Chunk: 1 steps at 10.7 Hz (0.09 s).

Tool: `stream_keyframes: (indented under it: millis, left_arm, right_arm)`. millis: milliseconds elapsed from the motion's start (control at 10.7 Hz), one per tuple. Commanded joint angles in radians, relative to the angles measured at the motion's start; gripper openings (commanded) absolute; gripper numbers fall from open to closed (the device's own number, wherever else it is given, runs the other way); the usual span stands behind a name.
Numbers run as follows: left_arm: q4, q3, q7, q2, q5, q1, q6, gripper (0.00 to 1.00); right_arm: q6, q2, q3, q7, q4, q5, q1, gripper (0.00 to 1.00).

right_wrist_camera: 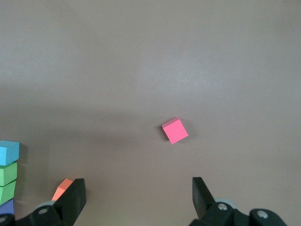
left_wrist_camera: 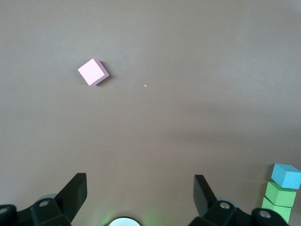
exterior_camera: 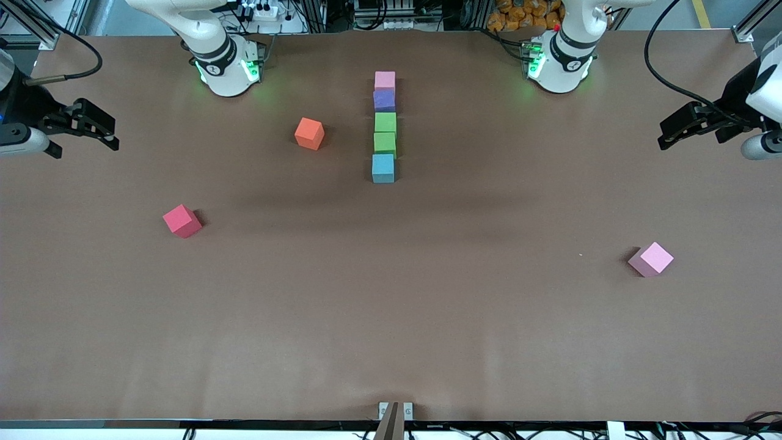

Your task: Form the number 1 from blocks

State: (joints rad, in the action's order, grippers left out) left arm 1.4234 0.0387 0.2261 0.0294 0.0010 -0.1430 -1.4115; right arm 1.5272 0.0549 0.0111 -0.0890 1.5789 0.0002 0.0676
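Note:
Five blocks form a straight column mid-table: pink farthest from the front camera, then purple, green, green and light blue nearest. An orange block lies beside the column toward the right arm's end. The red block sits nearer the camera at that end. A second pink block lies alone toward the left arm's end. My left gripper hovers open and empty at its table end. The right gripper hovers open and empty at the other end.
The brown table carries the blocks. Both arm bases stand along the edge farthest from the front camera. A small metal bracket sits at the table's front edge.

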Motion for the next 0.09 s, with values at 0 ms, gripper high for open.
stream_keyframes:
  millis: [0]
  left_arm:
    - [-0.011,0.001,-0.013,-0.008,-0.009,0.008,0.017,1.0]
  right_arm:
    - [-0.025,-0.007,-0.014,-0.006,-0.019,0.02,-0.023,1.0]
